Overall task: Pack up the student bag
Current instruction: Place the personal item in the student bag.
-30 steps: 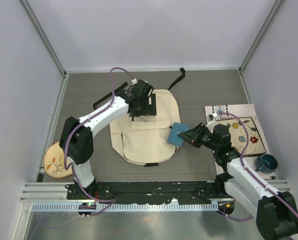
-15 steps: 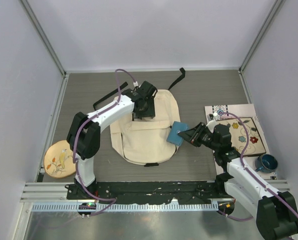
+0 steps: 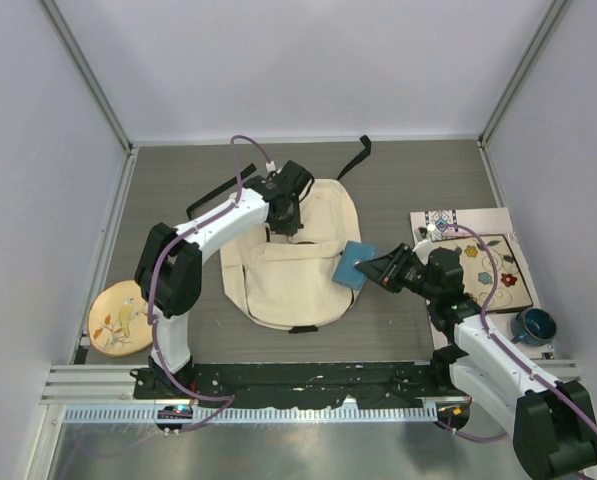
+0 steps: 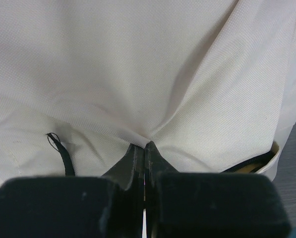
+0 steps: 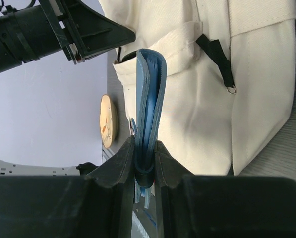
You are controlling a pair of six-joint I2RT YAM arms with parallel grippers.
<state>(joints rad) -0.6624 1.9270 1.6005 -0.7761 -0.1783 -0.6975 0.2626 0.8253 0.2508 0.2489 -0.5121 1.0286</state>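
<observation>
left gripper: snapped from spread to shut, pinched a pucker of fabric
student bag: lay flat on bench; opening could now be lifted
right gripper: clamped blue notebook at bag's right edge

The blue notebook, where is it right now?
Overhead view: the blue notebook is clamped in the right claw, at the cream backpack's right edge.

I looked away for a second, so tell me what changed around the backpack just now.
The left claw closed, pinching a fold of the student bag near its far end, and that arm's elbow swung in toward the bag. The right claw kept its grip on the blue notebook at the bag's right edge; the bag itself lies as before.
</observation>
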